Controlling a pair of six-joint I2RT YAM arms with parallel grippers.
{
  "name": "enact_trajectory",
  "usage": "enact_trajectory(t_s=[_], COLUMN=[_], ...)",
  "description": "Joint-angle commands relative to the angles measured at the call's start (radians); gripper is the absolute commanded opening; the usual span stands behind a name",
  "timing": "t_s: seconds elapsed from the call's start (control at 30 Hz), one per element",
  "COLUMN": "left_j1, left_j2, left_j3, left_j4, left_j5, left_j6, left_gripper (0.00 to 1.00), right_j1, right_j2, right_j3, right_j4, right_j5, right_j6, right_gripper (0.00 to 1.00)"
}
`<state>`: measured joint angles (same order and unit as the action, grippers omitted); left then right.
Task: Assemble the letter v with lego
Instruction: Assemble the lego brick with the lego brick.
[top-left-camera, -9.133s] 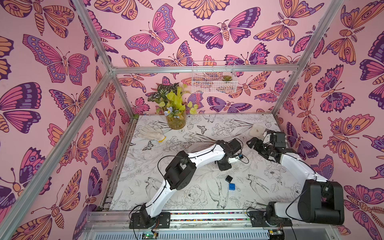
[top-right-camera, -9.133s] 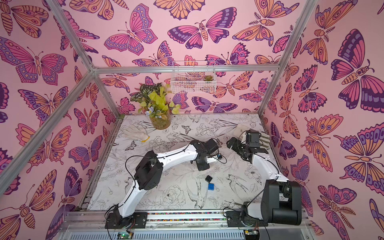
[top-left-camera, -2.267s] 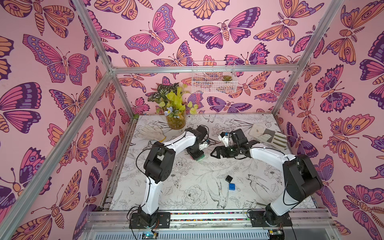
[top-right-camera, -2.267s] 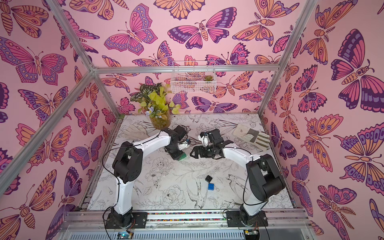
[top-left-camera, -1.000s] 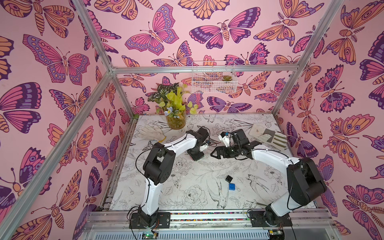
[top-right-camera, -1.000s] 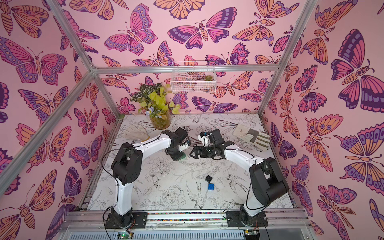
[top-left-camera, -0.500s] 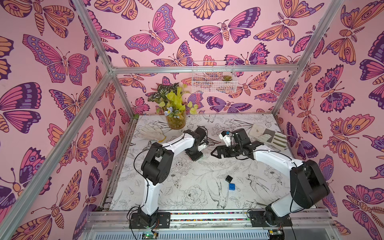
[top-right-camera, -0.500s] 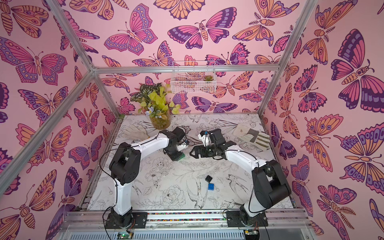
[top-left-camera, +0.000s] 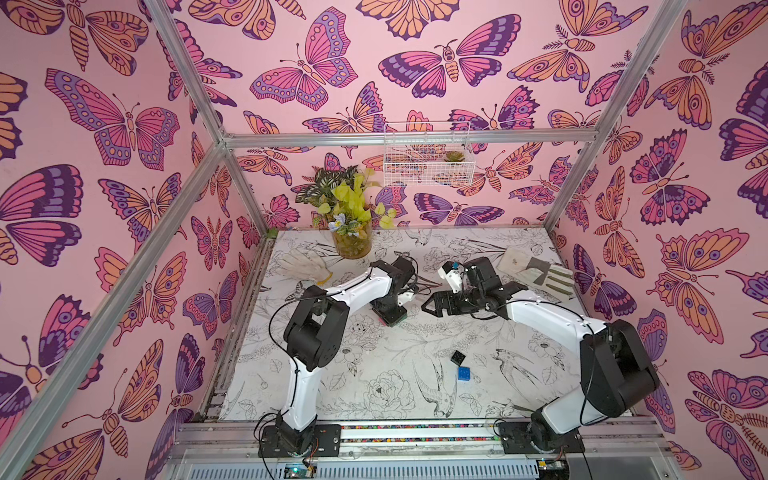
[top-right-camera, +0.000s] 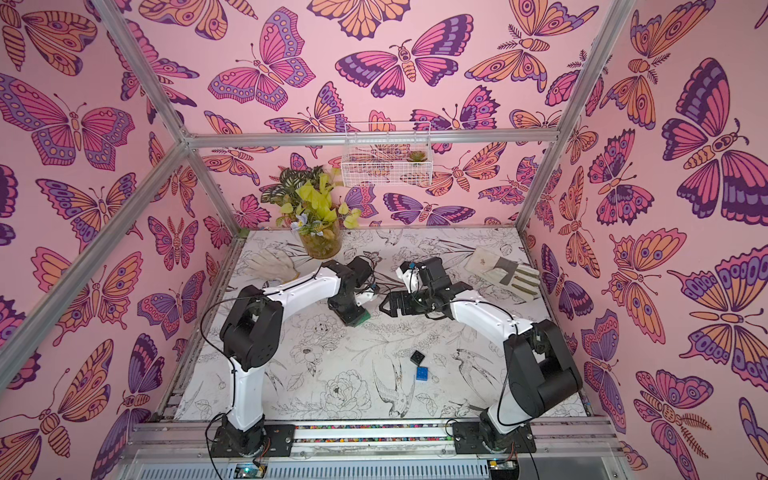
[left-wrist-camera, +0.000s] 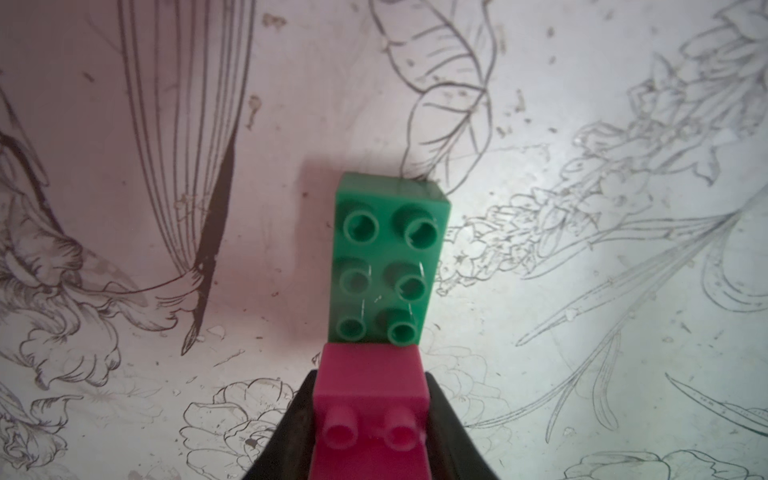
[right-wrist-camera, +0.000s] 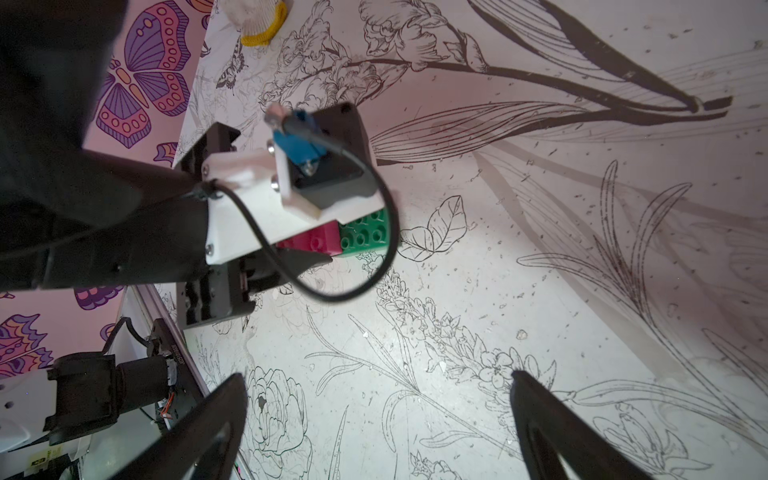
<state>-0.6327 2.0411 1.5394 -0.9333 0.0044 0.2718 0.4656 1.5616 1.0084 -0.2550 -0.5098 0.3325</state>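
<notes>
Twin arms, white shells over black joints.
Left arm (top-left-camera: 353, 286) and right arm (top-left-camera: 552, 313): white plastic link shells, bulky black joint housings (top-left-camera: 316, 332), flat black base plates (top-left-camera: 299, 438). Left wrist has a white bracket (right-wrist-camera: 249, 212) with silver screws (right-wrist-camera: 274, 185), a blue connector (right-wrist-camera: 297, 145) and a looping black cable (right-wrist-camera: 332, 297). The right gripper (right-wrist-camera: 376, 374) has black tapered fingers (right-wrist-camera: 544, 428).

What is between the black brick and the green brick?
Only bare, drawn-on table lies between black brick and green brick; both top views show it.
</notes>
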Motion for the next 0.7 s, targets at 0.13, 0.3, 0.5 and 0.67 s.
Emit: enact_trajectory(t_s=[0.13,0.3,0.5,0.67], left_j1=[-0.028,-0.053,-0.056,-0.041], left_j2=[0.023,0.03,0.024,-0.025], left_j3=[-0.083,-0.112,-0.11,-0.098], left_j4=[0.048,0.098,0.114,0.13], left_j5=[-0.017,-0.028,-0.02,-0.013], left_j6=[0.093,0.135,0.144,0.102], left_gripper=[0.26,0.26,0.26,0.26], right_j1=[0.007,0.007,0.007,0.007], right_j2=[-0.008,-0.017,-0.019,-0.008], right_j3=[-0.007,-0.007,-0.007,-0.01], right_j4=[0.009,-0.005,-0.006,0.004], right_j5=[0.0,0.011,0.022,0.017], right_j6=[-0.005,-0.016,-0.015,-0.006], right_gripper=[0.99,0.99,0.99,0.99])
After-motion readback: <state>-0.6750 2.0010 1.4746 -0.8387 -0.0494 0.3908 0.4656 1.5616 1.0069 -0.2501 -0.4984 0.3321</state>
